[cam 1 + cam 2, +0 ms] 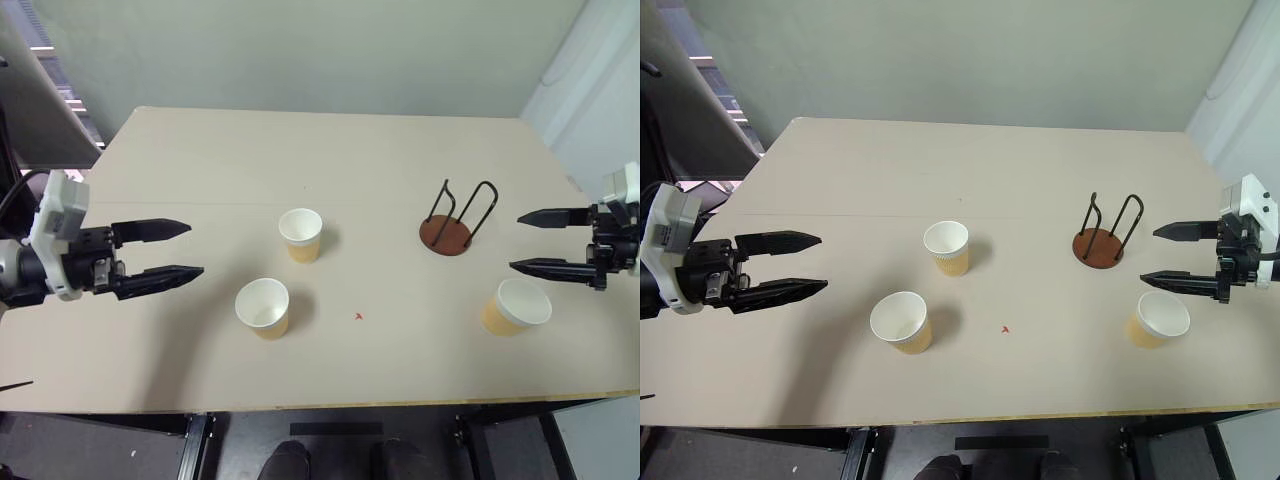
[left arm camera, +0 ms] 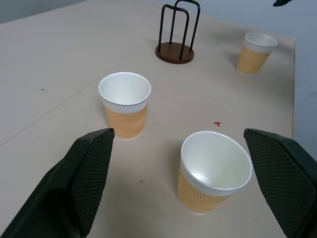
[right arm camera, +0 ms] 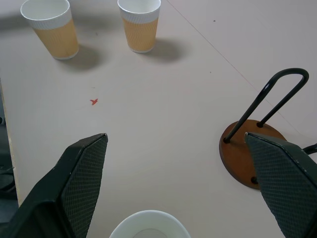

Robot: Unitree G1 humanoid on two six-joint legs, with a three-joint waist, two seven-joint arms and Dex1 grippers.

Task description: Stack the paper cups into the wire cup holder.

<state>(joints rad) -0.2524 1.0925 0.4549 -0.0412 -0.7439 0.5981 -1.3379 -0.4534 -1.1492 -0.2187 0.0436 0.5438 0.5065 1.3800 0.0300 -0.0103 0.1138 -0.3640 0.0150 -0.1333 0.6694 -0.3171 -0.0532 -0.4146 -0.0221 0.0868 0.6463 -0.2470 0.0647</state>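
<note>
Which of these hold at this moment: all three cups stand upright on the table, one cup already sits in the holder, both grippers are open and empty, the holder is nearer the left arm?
1. All three paper cups stand upright on the table. True.
2. One cup sits in the wire cup holder. False: it holds none.
3. The left gripper and right gripper are open and empty. True.
4. The holder is nearer the left arm. False: it stands nearer the right gripper.

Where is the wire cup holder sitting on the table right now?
In the head views the wire cup holder stands empty on the table's right half, up-left of the right-hand paper cup, near the open right gripper.
</note>
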